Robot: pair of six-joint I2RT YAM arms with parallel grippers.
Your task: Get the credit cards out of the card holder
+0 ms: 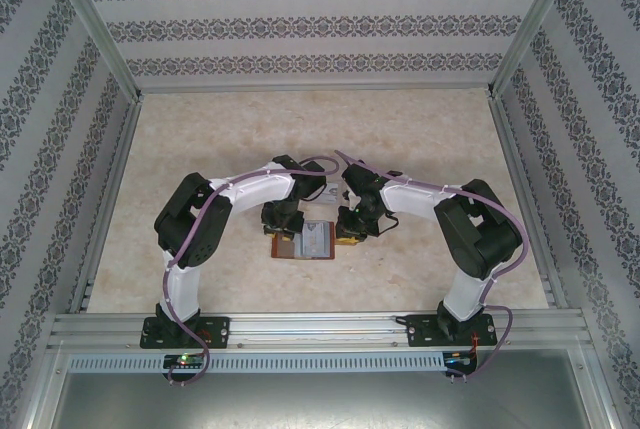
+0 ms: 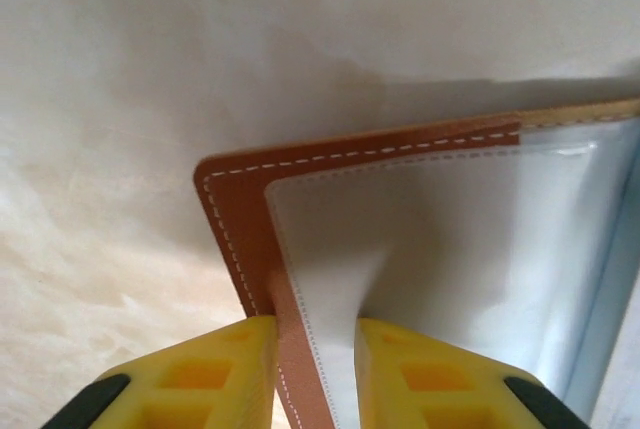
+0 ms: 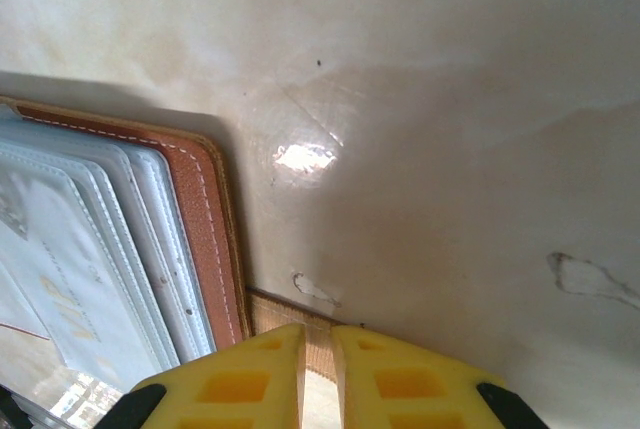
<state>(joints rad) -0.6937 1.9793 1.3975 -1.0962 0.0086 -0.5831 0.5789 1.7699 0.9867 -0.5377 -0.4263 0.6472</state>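
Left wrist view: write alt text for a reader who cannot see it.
Yellow fingers of the left gripper straddle the stitched edge of the brown card holder on a pale table; whether they pinch it is unclear. Its glossy grey-blue pocket spreads to the right.

The card holder [image 1: 310,242] lies on the table [image 1: 420,139]; left gripper [image 2: 315,369] at its left, right gripper [image 3: 318,369] opposite.

white-shelled left arm [image 1: 252,189] and right arm [image 1: 461,294], black at joints and bases, trailing lilac cable [image 1: 318,160]; blocky yellow jaws, hollow-celled, black-cornered.
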